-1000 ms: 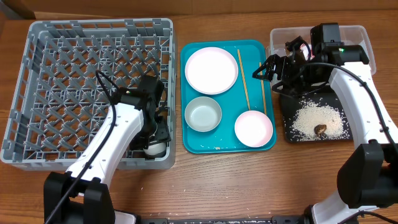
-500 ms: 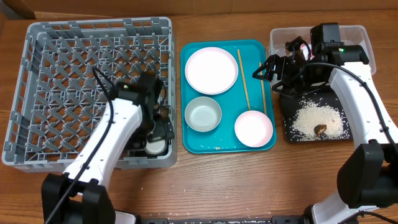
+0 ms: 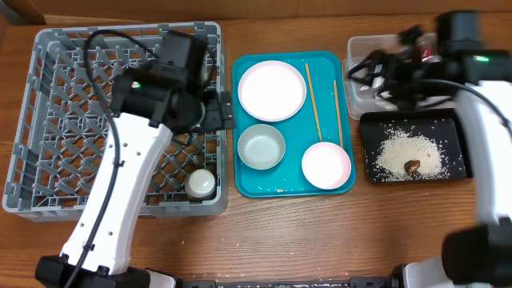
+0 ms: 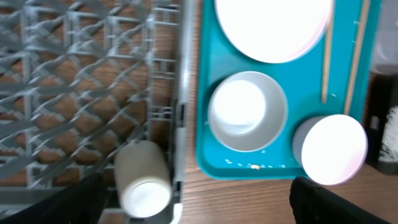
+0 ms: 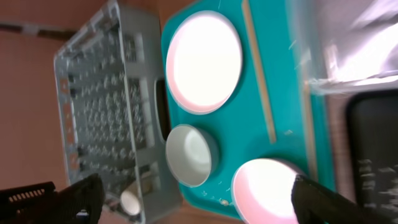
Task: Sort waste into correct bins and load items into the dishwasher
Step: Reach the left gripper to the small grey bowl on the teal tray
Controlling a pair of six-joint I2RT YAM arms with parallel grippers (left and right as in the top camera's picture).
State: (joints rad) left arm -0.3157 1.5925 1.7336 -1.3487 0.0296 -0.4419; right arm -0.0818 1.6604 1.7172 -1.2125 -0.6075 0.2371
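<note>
Plate [image 4: 273, 28] cut by top edge, clear tub [image 3: 358, 96] partly behind right arm [image 3: 484, 128]

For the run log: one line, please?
cup in rack | plate, bowls, chopsticks on teal tray | left pincer open | right pincer open

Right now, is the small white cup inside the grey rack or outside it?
Inside. The cup rests on the lattice floor in a corner of the rack, within its walls, on the side next to the teal tray.

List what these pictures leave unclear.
- Clear tub contents: overhead, the right arm covers them; right wrist view, blurred.
- Brown lump on the black tray: overhead, too small to identify.
- Rack floor beneath the left arm: overhead, hidden.
</note>
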